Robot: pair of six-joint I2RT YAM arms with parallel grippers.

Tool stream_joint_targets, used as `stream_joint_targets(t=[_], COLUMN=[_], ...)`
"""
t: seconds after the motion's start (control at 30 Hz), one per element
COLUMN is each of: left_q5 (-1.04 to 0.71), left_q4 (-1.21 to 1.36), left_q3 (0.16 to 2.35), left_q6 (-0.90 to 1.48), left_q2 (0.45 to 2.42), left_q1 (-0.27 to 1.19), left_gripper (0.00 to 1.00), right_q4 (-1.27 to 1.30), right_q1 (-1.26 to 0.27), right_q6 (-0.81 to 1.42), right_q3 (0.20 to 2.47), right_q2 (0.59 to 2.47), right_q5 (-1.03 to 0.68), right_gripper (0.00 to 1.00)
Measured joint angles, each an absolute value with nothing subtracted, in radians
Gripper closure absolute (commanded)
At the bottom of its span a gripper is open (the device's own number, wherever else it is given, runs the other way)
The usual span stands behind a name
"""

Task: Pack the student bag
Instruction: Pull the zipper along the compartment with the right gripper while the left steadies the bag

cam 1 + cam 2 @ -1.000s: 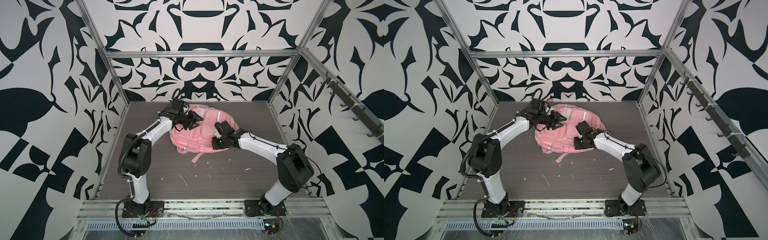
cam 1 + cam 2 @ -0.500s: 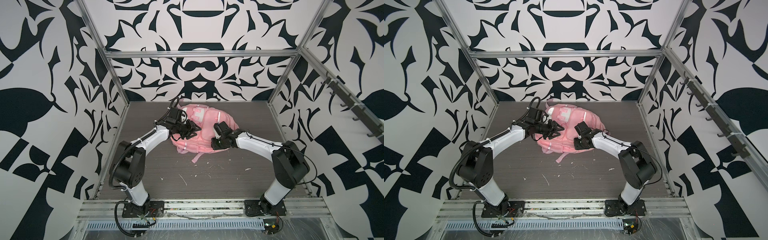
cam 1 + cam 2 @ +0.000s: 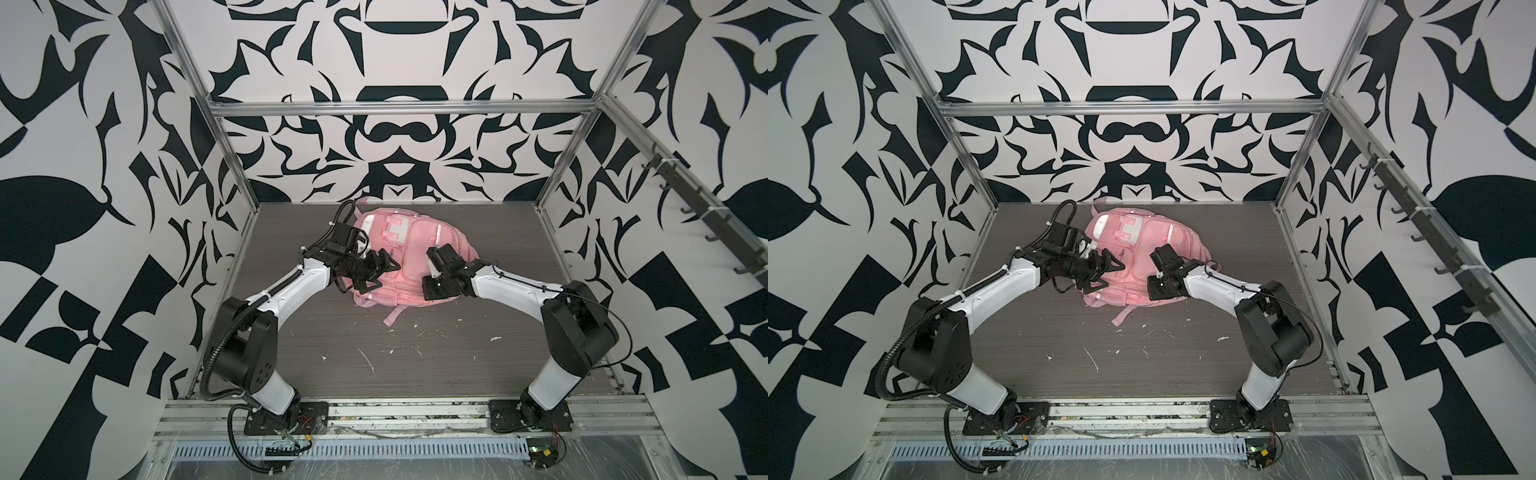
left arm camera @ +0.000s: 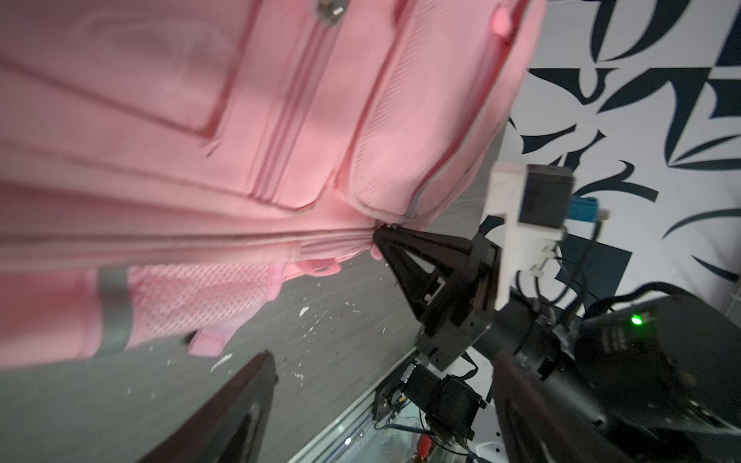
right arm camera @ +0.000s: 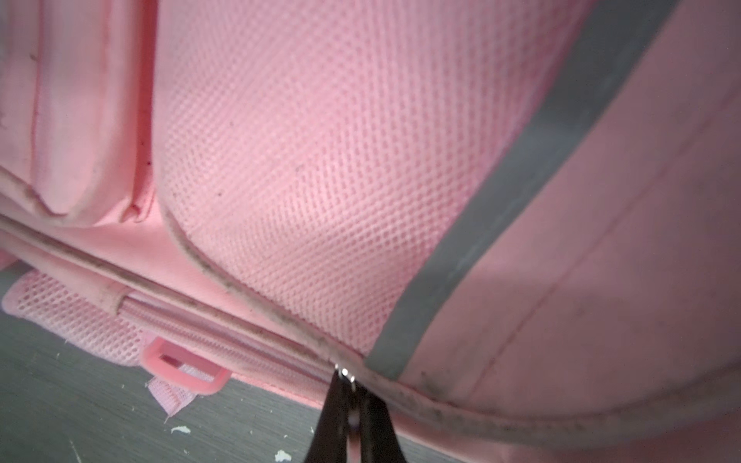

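Where the right gripper (image 5: 348, 379) fingertips press together on the zip seam of the student bag (image 5: 320, 160), a silver speck shows; whether it is gripped, cannot tell. Both top views hide those tips under the wrist. Left gripper (image 3: 383, 272): jaws spread wide, empty, over the bag's left side. Bag lies rear-centre on the table (image 3: 415, 353).

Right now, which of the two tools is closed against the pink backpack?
The right tool, its jaws pinched together at the zip seam of the pink backpack; the left tool hangs with jaws spread wide.
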State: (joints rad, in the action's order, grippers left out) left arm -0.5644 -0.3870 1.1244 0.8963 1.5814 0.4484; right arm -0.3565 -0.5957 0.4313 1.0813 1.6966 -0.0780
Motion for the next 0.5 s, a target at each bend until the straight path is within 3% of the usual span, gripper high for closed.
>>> stream_joint_targets(t=[0.3,0.5], left_q5=[-0.566,-0.561], left_q4=[-0.338,-0.194], left_q3=[0.941,0.922], left_q6=[0.950,1.019], left_q2=[1.558,1.591], left_q1=[0.418,0.418], left_gripper=[0.01,0.14], right_q4=[-0.346,-0.339], right_q1=[-0.662,-0.709], right_q6=[0.368,0.351], right_q3=[1.080,1.082], right_q2=[1.676,1.671], right_q5=[-0.107,-0.129], right_gripper=[1.00,1.00])
